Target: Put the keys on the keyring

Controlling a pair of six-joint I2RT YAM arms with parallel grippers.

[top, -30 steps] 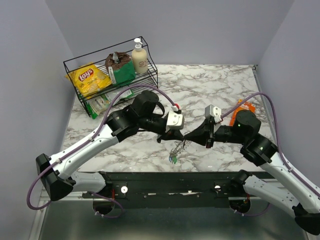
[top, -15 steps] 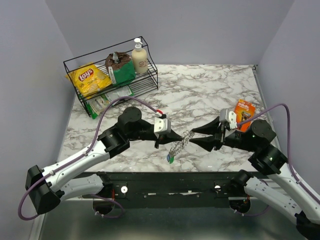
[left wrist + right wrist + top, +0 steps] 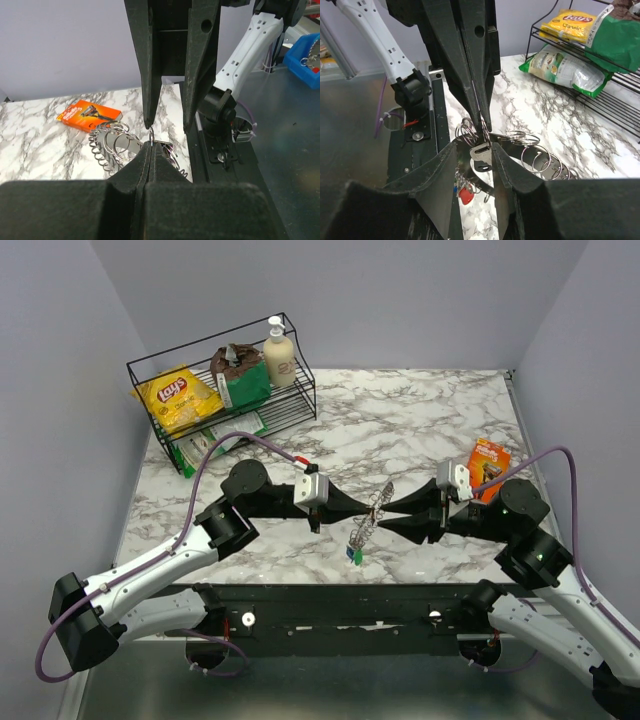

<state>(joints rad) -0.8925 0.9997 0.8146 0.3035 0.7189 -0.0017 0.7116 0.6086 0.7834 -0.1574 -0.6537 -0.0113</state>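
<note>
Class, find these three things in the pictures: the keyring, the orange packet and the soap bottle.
keyring [image 3: 372, 512]: top external view, middle of its coiled rim.
orange packet [image 3: 490, 458]: top external view, its printed front face.
soap bottle [image 3: 279, 357]: top external view, its cream body below the pump.

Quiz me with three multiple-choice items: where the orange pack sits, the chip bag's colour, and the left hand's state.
1. The orange pack lies: A on the floor; B on the table by the right arm; C on a shelf.
2. The chip bag is: A yellow; B blue; C white.
3. The left hand is: A wide open; B shut on the keyring; C out of view.
Answers: 1 B, it rests on the table beside that arm. 2 A, the bag is plainly yellow. 3 B, its fingers meet on a ring loop.
</note>
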